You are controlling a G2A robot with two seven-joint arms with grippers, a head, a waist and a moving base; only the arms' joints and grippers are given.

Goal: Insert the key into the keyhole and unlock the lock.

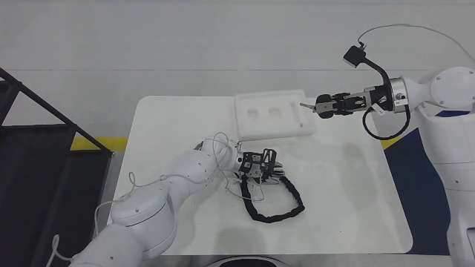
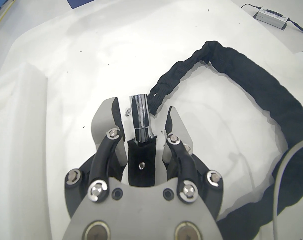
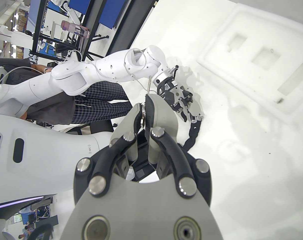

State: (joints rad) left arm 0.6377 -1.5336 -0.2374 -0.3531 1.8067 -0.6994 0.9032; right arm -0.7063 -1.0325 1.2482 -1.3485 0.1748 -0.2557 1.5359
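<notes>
- Top view: right gripper is clamped on the key, held above the worktop. The foam tray starts just ahead of its fingertips.
- Left gripper sits low over one end of the chain lock. The lock is well apart from the right gripper, ahead of its tip and off to one side.
- Left wrist view: left gripper fingers are apart and straddle the chrome lock cylinder, with a gap on each side, so it is not gripped.
- The cylinder's long axis runs straight out from the palm, along the fingers. Its outer end faces away from the gripper. Keyhole cannot be made out.
- Right wrist view: the key blade sticks out past the shut fingertips, in line with them. The left gripper and lock lie beyond the blade, farther off.
- Judgement: insertion depends on getting the blade axis in line with the cylinder axis. The left arm is nearer the lock and likely must close on it to brace it.
</notes>
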